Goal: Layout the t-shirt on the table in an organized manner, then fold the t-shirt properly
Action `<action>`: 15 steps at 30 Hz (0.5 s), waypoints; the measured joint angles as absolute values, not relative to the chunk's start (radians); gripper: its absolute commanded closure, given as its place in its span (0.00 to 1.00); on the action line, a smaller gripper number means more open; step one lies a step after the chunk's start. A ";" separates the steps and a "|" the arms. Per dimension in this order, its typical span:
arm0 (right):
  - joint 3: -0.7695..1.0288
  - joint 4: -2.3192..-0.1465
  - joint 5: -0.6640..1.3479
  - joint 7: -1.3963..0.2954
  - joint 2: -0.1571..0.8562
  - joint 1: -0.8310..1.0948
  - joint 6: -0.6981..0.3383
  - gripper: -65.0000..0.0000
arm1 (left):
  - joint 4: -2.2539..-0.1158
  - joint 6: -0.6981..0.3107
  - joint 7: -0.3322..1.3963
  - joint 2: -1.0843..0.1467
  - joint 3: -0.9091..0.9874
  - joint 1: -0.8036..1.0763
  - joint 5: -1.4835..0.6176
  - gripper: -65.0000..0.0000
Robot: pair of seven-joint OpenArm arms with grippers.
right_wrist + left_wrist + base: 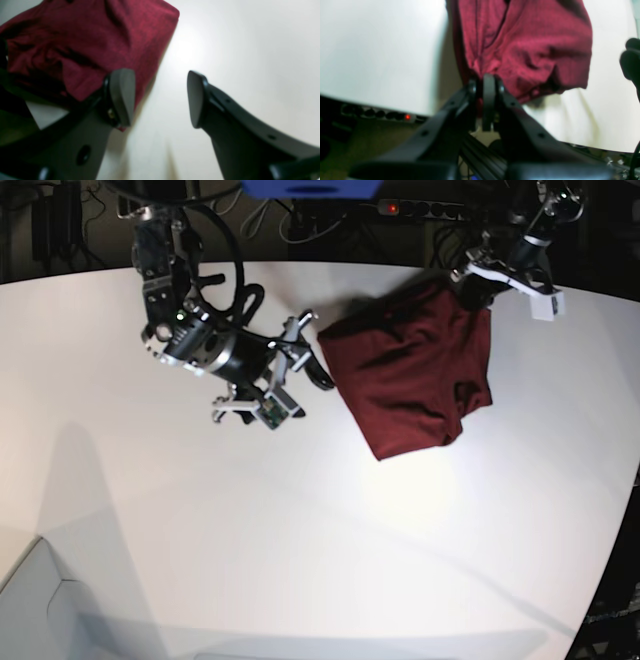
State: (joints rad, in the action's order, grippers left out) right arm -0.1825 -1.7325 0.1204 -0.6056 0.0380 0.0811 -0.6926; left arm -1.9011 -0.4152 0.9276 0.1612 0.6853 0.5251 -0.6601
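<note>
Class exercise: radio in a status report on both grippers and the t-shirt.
Left gripper shut on t-shirt edge. Right gripper open, beside it. T-shirt bunched on table. Nothing blocking.

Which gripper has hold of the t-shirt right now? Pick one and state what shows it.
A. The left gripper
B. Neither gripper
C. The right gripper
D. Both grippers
A. The left gripper is shut on an edge of the t-shirt at the far side of the table, while the right gripper stands open beside the cloth with nothing between its fingers.
</note>
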 measured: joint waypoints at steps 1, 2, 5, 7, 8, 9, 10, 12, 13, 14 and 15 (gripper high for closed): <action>-0.183 -1.732 0.120 -0.606 0.038 0.081 -0.692 0.48 | -1.900 -0.415 0.924 0.160 0.677 0.537 -0.669 1.00; -0.183 -1.732 0.120 -0.606 0.037 0.081 -0.692 0.48 | -1.900 -0.414 0.921 0.158 0.663 0.548 -0.670 1.00; -0.185 -1.732 0.120 -0.605 0.035 0.081 -0.692 0.48 | -1.897 -0.415 0.919 0.159 0.618 0.572 -0.670 1.00; -0.184 -1.732 0.120 -0.605 0.035 0.081 -0.693 0.48 | -1.897 -0.415 0.920 0.162 0.613 0.574 -0.670 1.00; -0.184 -1.732 0.121 -0.605 0.035 0.081 -0.693 0.48 | -1.896 -0.415 0.917 0.161 0.613 0.573 -0.671 1.00; -0.184 -1.732 0.120 -0.605 0.036 0.081 -0.692 0.48 | -1.896 -0.415 0.914 0.161 0.614 0.573 -0.671 1.00; -0.184 -1.732 0.120 -0.605 0.036 0.081 -0.692 0.48 | -1.892 -0.415 0.913 0.161 0.614 0.573 -0.671 1.00; -0.184 -1.732 0.121 -0.605 0.035 0.081 -0.693 0.48 | -1.858 -0.416 0.909 0.161 0.613 0.573 -0.673 1.00; -0.184 -1.732 0.120 -0.605 0.035 0.081 -0.693 0.48 | -1.837 -0.416 0.909 0.161 0.616 0.573 -0.674 1.00; -0.184 -1.732 0.120 -0.605 0.034 0.081 -0.693 0.48 | -1.816 -0.416 0.910 0.161 0.617 0.573 -0.673 1.00; -0.184 -1.732 0.120 -0.605 0.033 0.081 -0.692 0.48 | -1.796 -0.416 0.910 0.161 0.620 0.573 -0.672 1.00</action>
State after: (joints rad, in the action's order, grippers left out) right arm -0.1844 -1.7325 0.1204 -0.6048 0.0330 0.0811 -0.6922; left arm -1.7958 -0.4160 0.9100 0.1608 0.6201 0.5728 -0.6720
